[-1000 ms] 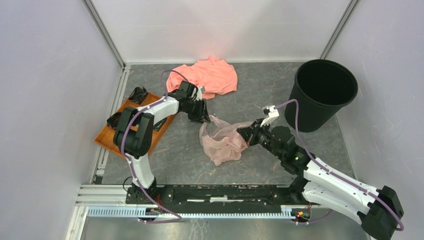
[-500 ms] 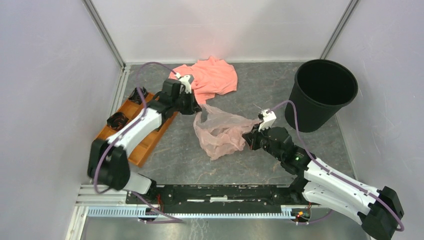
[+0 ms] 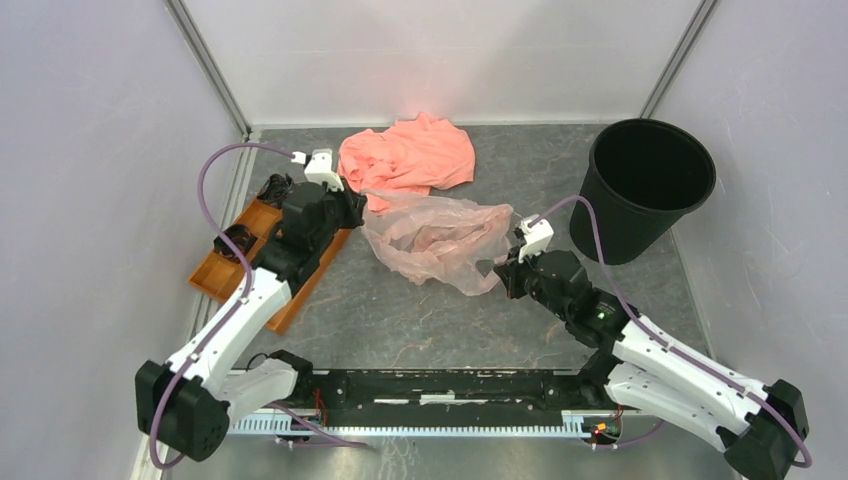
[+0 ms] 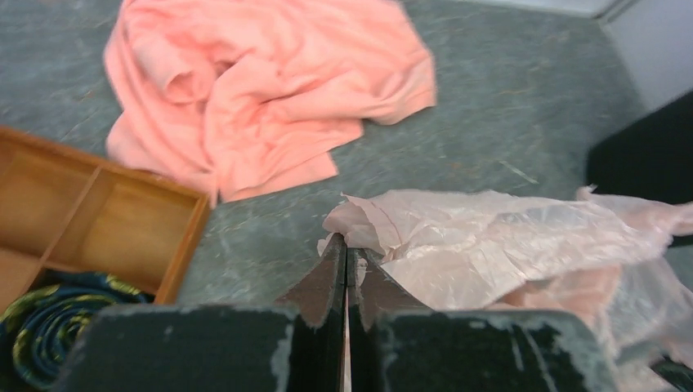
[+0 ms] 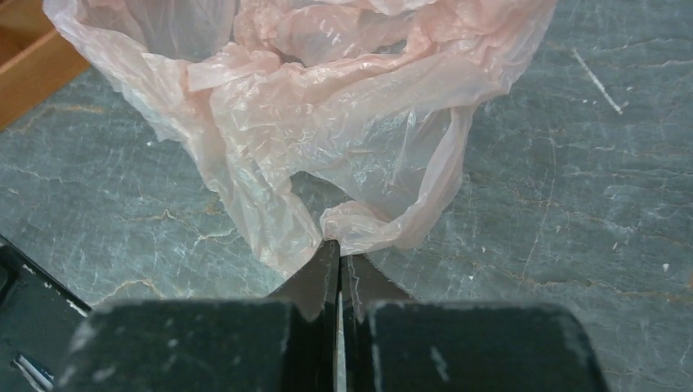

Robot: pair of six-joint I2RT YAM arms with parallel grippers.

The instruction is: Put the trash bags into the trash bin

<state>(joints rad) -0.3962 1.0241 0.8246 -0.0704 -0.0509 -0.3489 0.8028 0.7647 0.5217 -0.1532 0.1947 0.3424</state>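
Toward the near side of the bench (image 3: 400, 320), the right arm (image 3: 660, 360) has its jaws closed on a twisted edge of the pale pink trash bag (image 3: 435, 235), at about 4 o'clock on the film. At the bag's 10 o'clock corner the left arm (image 3: 245, 310) has its jaws pinched tight on the plastic, so the film stretches between the two, mid-bench. Farther back, an orange tray (image 3: 215, 278) lies at 9 o'clock and a salmon cloth (image 3: 410, 155) at 12 o'clock, while the black trash bin (image 3: 620, 235) stands apart at 2 o'clock.

Left gripper (image 4: 343, 245) and right gripper (image 5: 339, 249) both clamped tight on trash bag (image 3: 435, 235). The 2 arms reach forward, angled inward.
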